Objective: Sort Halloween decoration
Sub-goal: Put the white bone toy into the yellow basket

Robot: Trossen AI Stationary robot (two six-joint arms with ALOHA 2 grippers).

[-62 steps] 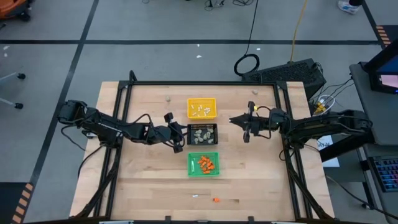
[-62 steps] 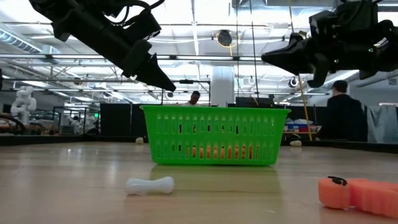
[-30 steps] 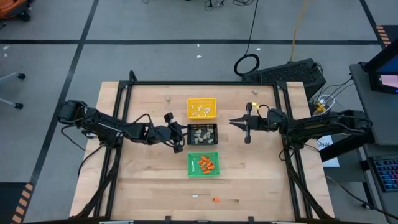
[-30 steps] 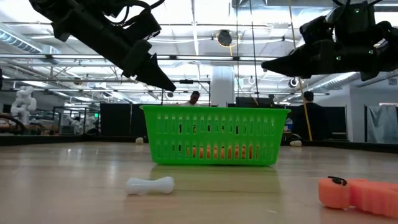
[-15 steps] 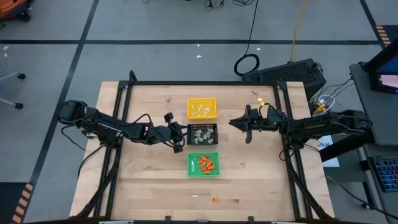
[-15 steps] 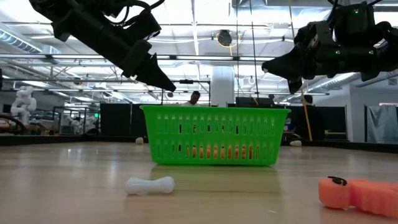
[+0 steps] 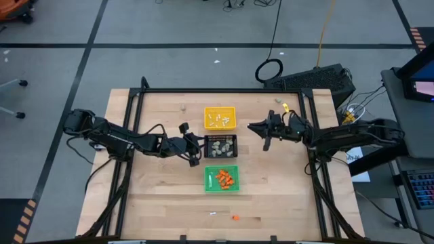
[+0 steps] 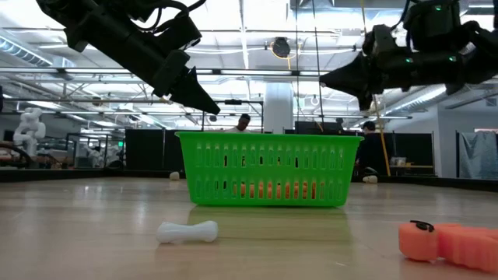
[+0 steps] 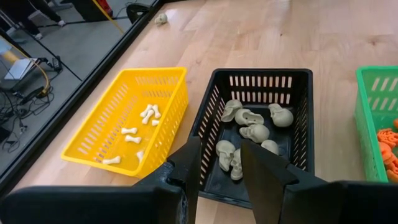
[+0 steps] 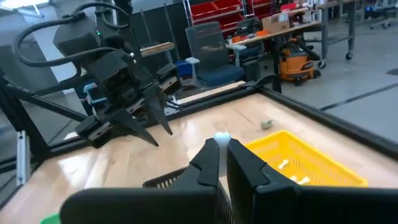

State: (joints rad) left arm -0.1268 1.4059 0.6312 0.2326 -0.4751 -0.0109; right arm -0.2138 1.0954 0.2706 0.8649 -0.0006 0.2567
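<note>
Three small trays stand in a row mid-table: yellow (image 7: 220, 117) with white sticks (image 9: 147, 114), black (image 7: 221, 146) with beige-grey skull lumps (image 9: 254, 132), green (image 7: 222, 177) with orange bits (image 7: 224, 179). My left gripper (image 9: 221, 144) hovers open over the black tray's left rim with nothing between its fingers. My right gripper (image 7: 251, 127) hangs above the table to the right of the yellow and black trays, shut on a small white stick (image 10: 222, 137). A loose white stick (image 8: 187, 231) and an orange bit (image 8: 447, 241) lie on the table near the front edge. My right gripper pinches the white stick between its two fingers at their free ends; a rounded end (image 10: 222, 136) pokes out past the tips. The fingers lie about level and point toward the table's left. The stick is lifted clear of the table.
Two beige lumps lie near the far edge, one (image 7: 182, 106) to the left of the yellow tray, one (image 7: 276, 101) behind my right arm. A black frame rail (image 7: 217, 90) borders the table. People move in the room beyond.
My right gripper has rolled about its own axis, staying shut on the white stick and staying to the right of the trays. My left arm has kept still.
</note>
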